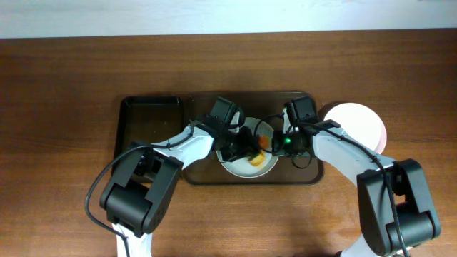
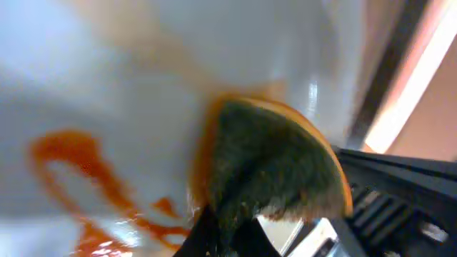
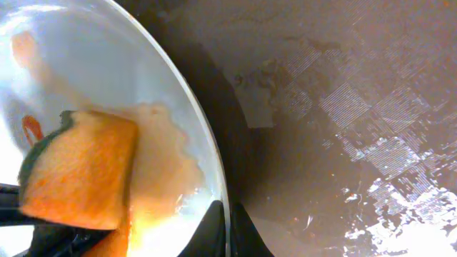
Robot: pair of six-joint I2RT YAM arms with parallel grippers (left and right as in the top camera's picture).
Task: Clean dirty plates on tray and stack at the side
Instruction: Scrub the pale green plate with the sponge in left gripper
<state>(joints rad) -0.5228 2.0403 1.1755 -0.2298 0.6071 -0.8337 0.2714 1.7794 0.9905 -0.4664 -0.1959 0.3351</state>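
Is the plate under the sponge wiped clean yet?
No, the left wrist view shows an orange sauce squiggle on the plate beside the sponge.

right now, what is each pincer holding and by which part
The left pincer grips the sponge by its near edge, with the sponge on the sauce-marked plate. The right pincer pinches that plate's rim.

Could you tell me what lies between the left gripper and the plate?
An orange sponge with a green face, held by the left gripper against the smeared plate; the left wrist view shows it.
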